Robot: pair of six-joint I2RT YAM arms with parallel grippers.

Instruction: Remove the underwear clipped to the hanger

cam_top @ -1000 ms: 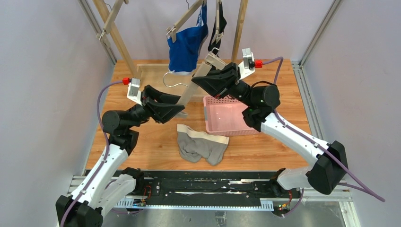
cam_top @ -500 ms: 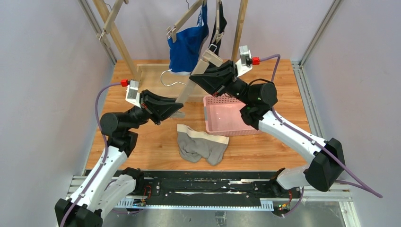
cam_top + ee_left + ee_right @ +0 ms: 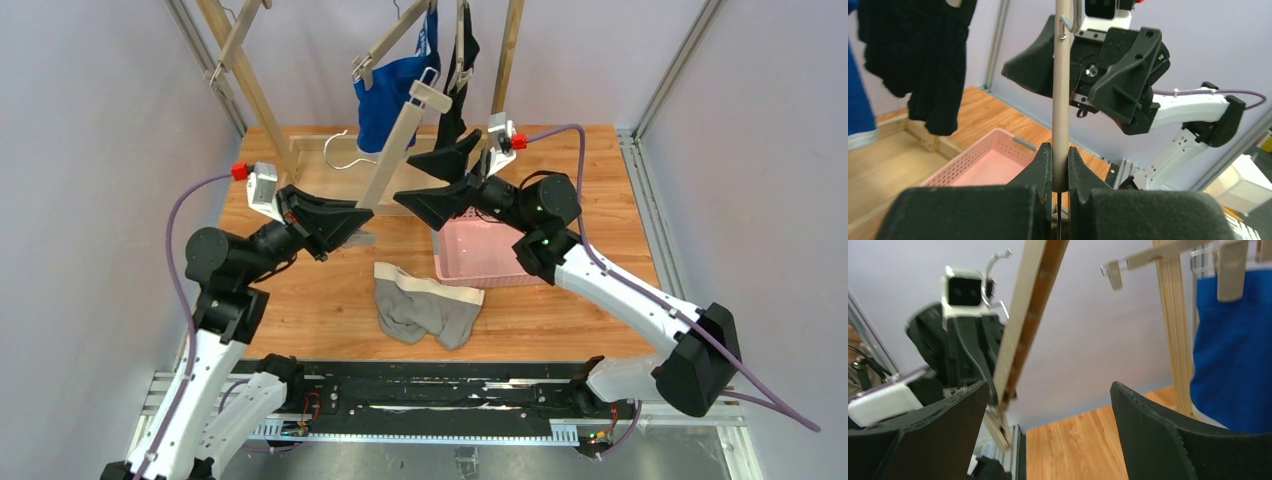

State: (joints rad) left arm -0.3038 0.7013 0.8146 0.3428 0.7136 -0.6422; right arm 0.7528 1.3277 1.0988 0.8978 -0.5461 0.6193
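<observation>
Top external view is showing the left gripper (image 3: 352, 217) clamping the stiff hanger (image 3: 400, 150) and the right gripper (image 3: 415, 183) gaping wide beside the black briefs (image 3: 452, 115), which are dangling with the blue briefs (image 3: 395, 90) above the table's (image 3: 600, 300) far edge, probably light and limp and best pinched near the top hem, while the grey briefs (image 3: 425, 305) are lying by the near edge.

surface: wooden table (image 3: 300, 300) | on it: grey briefs (image 3: 425, 310) crumpled; pink basket (image 3: 490, 279)

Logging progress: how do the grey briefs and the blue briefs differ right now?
The grey briefs lie crumpled on the table, free of any clip; the blue briefs hang clipped to a wooden hanger. Grey sits near the arms, blue at the far edge. Both are soft fabric briefs.
</observation>
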